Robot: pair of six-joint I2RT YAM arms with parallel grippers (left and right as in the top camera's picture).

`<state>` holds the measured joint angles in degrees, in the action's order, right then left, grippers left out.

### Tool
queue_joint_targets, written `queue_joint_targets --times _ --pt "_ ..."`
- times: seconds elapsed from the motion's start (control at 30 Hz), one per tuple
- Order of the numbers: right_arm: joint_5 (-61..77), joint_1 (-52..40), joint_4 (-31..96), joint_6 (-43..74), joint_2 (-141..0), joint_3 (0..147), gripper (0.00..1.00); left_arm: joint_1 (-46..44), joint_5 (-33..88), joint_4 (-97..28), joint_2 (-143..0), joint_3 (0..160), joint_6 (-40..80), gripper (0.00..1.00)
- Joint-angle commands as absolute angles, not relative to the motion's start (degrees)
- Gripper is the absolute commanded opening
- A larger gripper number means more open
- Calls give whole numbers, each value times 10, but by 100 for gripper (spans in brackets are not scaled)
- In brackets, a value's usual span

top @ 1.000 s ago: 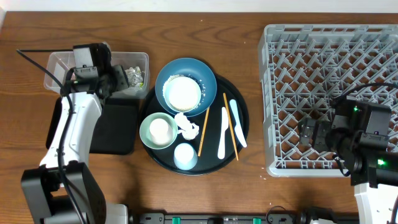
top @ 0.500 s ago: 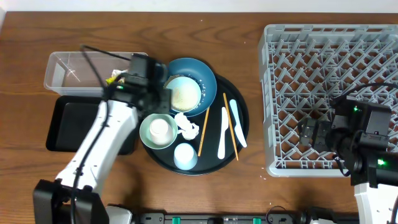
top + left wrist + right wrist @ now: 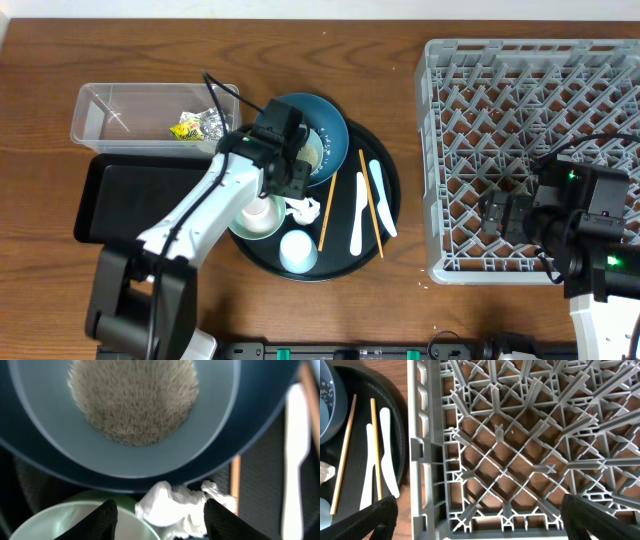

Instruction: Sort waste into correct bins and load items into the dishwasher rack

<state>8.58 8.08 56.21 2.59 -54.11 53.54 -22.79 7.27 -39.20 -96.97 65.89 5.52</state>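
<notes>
The left gripper (image 3: pixel 161 519) hangs over the tissue (image 3: pixel 172 505), jaws spread to either side of it; whether they touch it cannot be told. The tissue lies on the round tray (image 3: pixel 388 215) between the blue dish (image 3: pixel 328 122), which holds rice (image 3: pixel 132 400), and the green bowl (image 3: pixel 250 222). The wrapper (image 3: pixel 197 126) sits in the clear tub (image 3: pixel 100 112). Chopsticks (image 3: pixel 327 212) and knives (image 3: pixel 357 212) lie on the tray's right side. The right gripper (image 3: pixel 485 525) is wide open and empty above the rack (image 3: pixel 530 100).
</notes>
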Motion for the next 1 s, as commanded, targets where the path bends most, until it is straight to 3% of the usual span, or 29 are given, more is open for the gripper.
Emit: queue_joint_targets --times 0.0,0.17,0.23,0.3,0.4,0.5,0.97 --pt "91 75 564 34 -540 546 99 -230 65 -389 -991 651 47 57" --pt "91 75 564 34 -540 546 99 -232 68 -386 -1005 650 47 56" --pt "91 75 564 34 -540 546 99 -232 68 -386 -1006 650 47 47" --pt "91 75 564 34 -540 546 99 -232 68 -387 -1006 650 48 29" --pt "91 75 564 34 -540 546 99 -232 68 -388 -1006 651 48 13" --pt "91 75 564 34 -540 546 99 -232 68 -387 -1006 651 48 6" --pt "91 75 564 34 -540 546 99 -232 68 -402 -888 684 47 6"
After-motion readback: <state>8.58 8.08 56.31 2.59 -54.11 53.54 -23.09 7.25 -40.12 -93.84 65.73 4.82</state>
